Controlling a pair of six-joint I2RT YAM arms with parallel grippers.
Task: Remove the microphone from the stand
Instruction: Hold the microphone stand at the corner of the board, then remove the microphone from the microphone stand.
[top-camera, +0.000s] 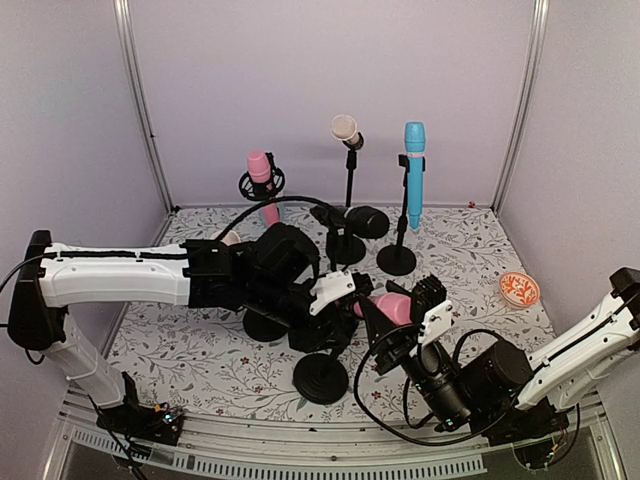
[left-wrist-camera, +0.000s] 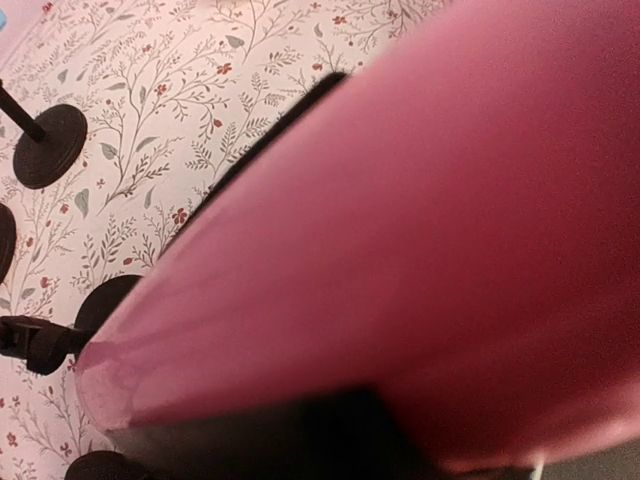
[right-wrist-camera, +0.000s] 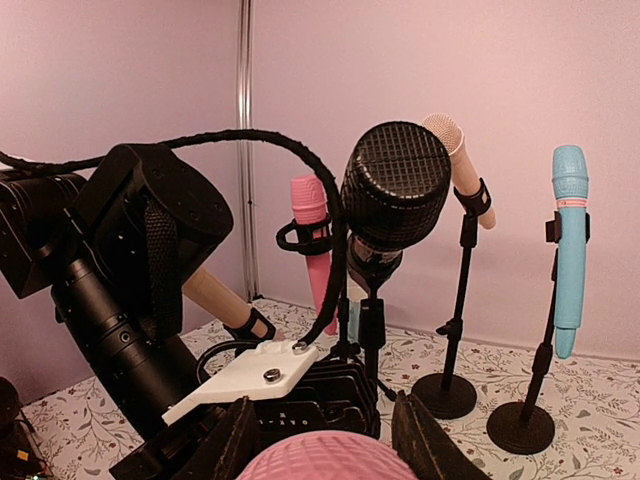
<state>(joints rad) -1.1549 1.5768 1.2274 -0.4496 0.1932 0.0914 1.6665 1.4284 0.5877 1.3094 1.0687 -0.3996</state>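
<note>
Broadly, on the flowered table (top-camera: 470, 250) the left arm (top-camera: 120, 275) reaches in from the side and the right arm (top-camera: 580, 345) from the near corner, and they meet at the middle. Between them the pink microphone (top-camera: 397, 306) lies about level, above the round-footed stand (top-camera: 320, 378); whether its tail sits in the stand's clip I cannot tell. The right gripper (right-wrist-camera: 325, 440) has its fingers (right-wrist-camera: 238, 445) partly closed on the microphone's rounded head. The left gripper (top-camera: 350, 300) sits hard against the pink body, which fills its camera, and its fingers stand about half open. The step in hand looks like the pull-out itself. Next it calls for a firm hold and a slide along the microphone's length, with the stand steadied.
</note>
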